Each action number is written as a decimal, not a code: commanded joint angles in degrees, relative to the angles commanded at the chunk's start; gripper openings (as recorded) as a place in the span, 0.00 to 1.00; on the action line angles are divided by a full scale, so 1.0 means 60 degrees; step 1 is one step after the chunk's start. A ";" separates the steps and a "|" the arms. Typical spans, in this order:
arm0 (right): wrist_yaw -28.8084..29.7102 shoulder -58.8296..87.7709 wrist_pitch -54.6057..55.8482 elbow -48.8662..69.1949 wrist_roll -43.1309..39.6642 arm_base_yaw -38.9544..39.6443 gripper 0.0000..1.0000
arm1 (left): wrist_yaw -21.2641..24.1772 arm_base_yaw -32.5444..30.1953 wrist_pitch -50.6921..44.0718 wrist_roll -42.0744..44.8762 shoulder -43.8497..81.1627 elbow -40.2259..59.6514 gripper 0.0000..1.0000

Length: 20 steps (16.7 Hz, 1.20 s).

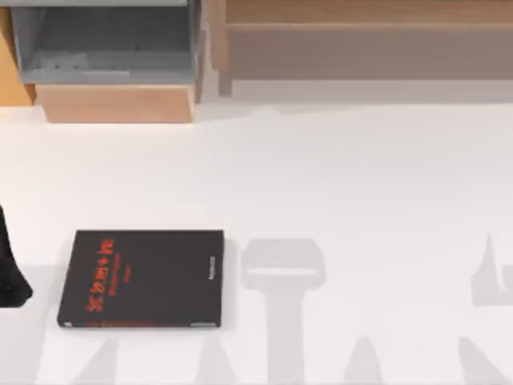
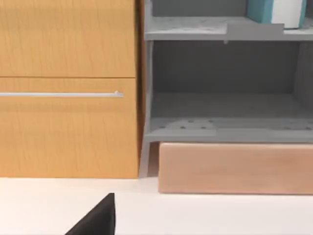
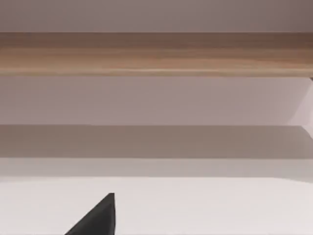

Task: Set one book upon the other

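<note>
A white table (image 1: 337, 176) runs across the top view. Along its far edge stands furniture: a grey open shelf unit (image 1: 108, 44) resting on a pale wooden block (image 1: 116, 104) at the left, and a long wooden shelf (image 1: 361, 32) at the right. Grey shadows of the arms fall across the near part of the table.

The black book (image 1: 143, 278), with red lettering on its cover and a small pale mark near its right edge, lies flat on the table toward the near left. A dark piece of the left arm (image 1: 10, 273) shows at the left border, just beside the book's left edge and not touching it.

In the left wrist view, a wooden cabinet front (image 2: 66, 88) with a thin metal handle (image 2: 58, 94) stands beside the grey shelves. The light blue book (image 2: 266, 11), its white page edges showing, stands on an upper shelf, well apart from the left finger (image 2: 100, 218), which appears as a dark tip over the table. The right wrist view shows a similar dark right finger (image 3: 100, 218) above bare table, facing the wooden shelf. How far open either pair of fingers is cannot be told, and nothing is seen held.
</note>
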 joint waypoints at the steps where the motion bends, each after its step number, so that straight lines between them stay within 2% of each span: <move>1: 0.0000 0.0000 0.0000 0.0000 0.0000 0.0000 1.00 | 0.0000 0.0000 0.0000 0.0000 0.0000 0.0000 1.00; 5: 0.0000 0.0000 0.0000 0.0000 0.0000 0.0000 1.00 | -0.0044 -0.0188 0.0264 -0.0005 0.0606 0.0543 1.00; 9: 0.0000 0.0000 0.0000 0.0000 0.0000 0.0000 1.00 | -0.0225 -0.0739 0.1108 -0.0019 0.2831 0.2259 1.00; 20: 0.0000 0.0000 0.0000 0.0000 0.0000 0.0000 1.00 | -0.1476 -0.2339 0.4514 -0.0022 1.3834 0.9095 1.00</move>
